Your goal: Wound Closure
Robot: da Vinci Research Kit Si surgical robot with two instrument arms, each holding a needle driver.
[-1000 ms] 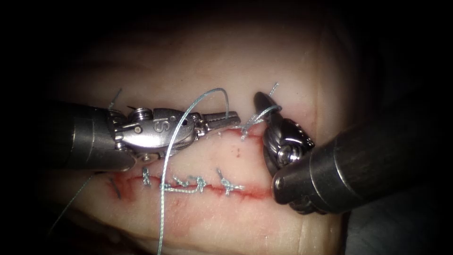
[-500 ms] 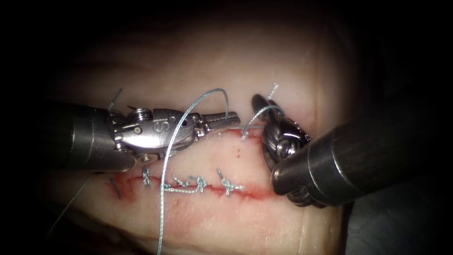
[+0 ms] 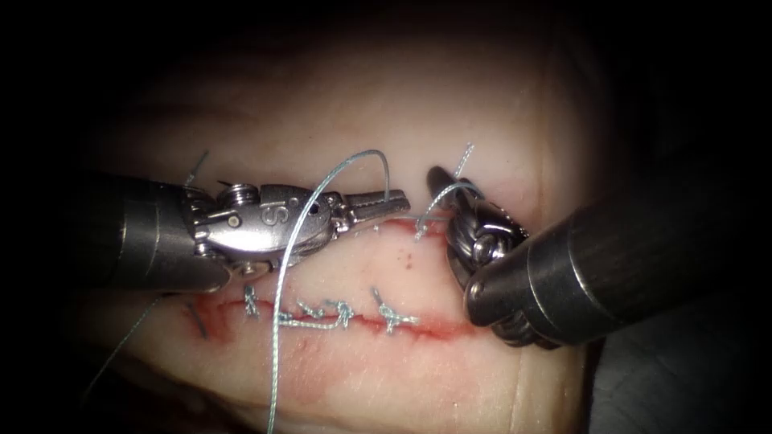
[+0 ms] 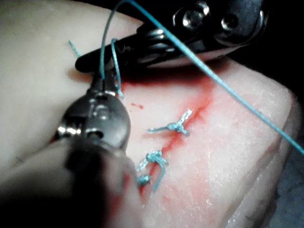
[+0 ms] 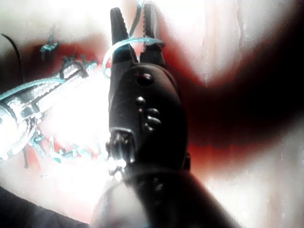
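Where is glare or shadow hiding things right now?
Endoscope view: light pools on the tissue centrally, edges fall dark; the left hand, shut on the thread, reads fine. Right wrist view: glare washes the tissue around the open right hand, thread draped across it.

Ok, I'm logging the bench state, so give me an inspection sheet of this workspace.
Surface: tissue, red fluid along the cut.
Job's things: thread arcs over the left tool; knotted stitches sit on the cut.
Clutter: cut end of thread.
Grippers: left tool shut on the thread; right tool open, thread looped round its jaws.
Cables: nothing seen.
Surroundings: dark.
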